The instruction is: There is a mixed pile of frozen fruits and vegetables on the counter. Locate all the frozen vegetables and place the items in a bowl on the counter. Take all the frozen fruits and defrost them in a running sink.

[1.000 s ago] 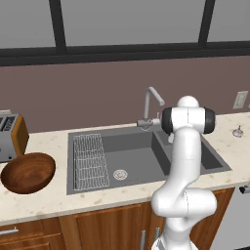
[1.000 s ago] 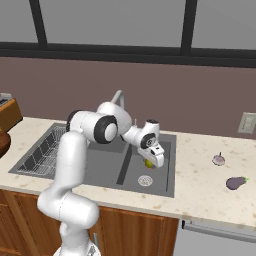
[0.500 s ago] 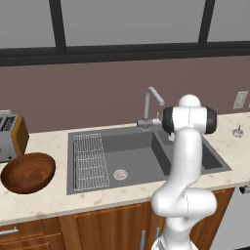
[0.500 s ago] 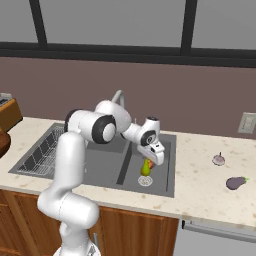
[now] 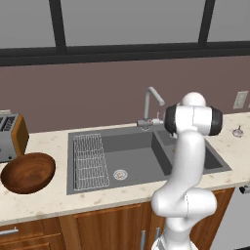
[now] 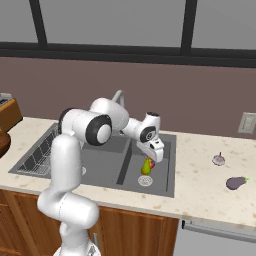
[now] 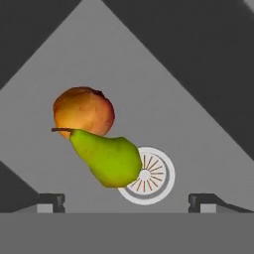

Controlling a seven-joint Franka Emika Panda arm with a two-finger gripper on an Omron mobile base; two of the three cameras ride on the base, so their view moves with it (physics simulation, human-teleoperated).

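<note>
My gripper (image 6: 153, 158) hangs open over the smaller basin of the dark grey sink (image 6: 169, 167). In the hand view its fingertips (image 7: 49, 201) stand wide apart with nothing between them. Just below lies the yellow-green pear-shaped fruit (image 7: 111, 158), partly over the round drain (image 7: 151, 177), touching the round orange fruit (image 7: 83, 111). The pear (image 6: 146, 166) also shows under the hand in the right base view. The purple eggplant (image 6: 236, 182) and the whitish bulb (image 6: 218, 159) rest on the counter (image 6: 200, 185) right of the sink. The wooden bowl (image 5: 28, 172) sits far left.
A toaster (image 5: 10, 136) stands behind the bowl. The wire rack (image 5: 90, 161) lies in the large basin, and the curved silver tap (image 5: 151, 105) rises behind the divider. My arm (image 5: 190, 146) blocks the small basin in the left base view.
The pear has left the gripper and dropped lower into the small basin by the drain. The fingers have opened. The arm has barely moved.
</note>
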